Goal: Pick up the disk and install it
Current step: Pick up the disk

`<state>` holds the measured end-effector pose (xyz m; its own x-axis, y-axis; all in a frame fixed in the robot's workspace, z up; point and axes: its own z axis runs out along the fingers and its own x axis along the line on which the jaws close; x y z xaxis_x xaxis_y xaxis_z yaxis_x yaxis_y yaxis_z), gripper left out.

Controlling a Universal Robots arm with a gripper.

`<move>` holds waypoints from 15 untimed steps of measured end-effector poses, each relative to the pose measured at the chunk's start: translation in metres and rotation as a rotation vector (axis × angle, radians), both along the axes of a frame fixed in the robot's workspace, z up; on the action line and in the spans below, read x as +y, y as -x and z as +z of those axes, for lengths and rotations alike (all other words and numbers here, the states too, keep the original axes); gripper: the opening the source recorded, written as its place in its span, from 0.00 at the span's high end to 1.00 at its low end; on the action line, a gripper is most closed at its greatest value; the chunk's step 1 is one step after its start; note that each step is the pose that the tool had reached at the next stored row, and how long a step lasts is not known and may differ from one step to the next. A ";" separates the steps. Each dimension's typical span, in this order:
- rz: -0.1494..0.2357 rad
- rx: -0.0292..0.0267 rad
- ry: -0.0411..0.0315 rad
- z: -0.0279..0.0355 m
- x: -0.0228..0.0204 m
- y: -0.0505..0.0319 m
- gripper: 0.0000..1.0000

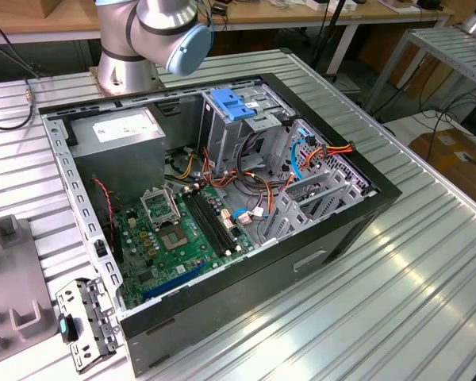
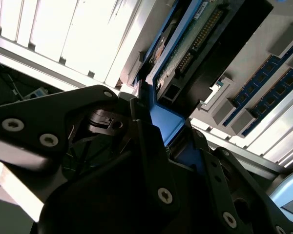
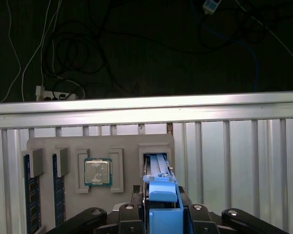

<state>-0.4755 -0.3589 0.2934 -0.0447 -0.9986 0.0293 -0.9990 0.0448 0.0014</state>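
One ribbed table (image 1: 428,270), one open computer case (image 1: 301,262) centre of exterior view. One grey tray (image 3: 127,144) in first wrist view. One disk (image 3: 161,187) edge-up at tray slot, pinched between two fingers (image 2: 149,136). Two memory sticks (image 3: 28,195), one processor (image 3: 97,171) on tray.

Silver arm (image 1: 147,24), pale-blue cap (image 1: 192,48) (black, screw-studded gripper (image 2: 168,129))

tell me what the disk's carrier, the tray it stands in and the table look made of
The disk: its carrier is bright blue, smooth and moulded-looking, likely plastic. The tray: matt grey with shaped pockets, probably plastic, though unsure. The table: ribbed silvery slats with bright glare, apparently aluminium.
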 end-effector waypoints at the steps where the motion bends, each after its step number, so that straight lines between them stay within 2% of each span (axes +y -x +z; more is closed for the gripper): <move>1: 0.000 0.0000 0.0000 0.0000 0.0000 0.0000 0.63; 15: 0.000 0.0001 0.0000 -0.0003 0.0000 0.0000 0.63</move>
<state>-0.4754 -0.3589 0.2931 -0.0447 -0.9986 0.0293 -0.9990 0.0447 0.0015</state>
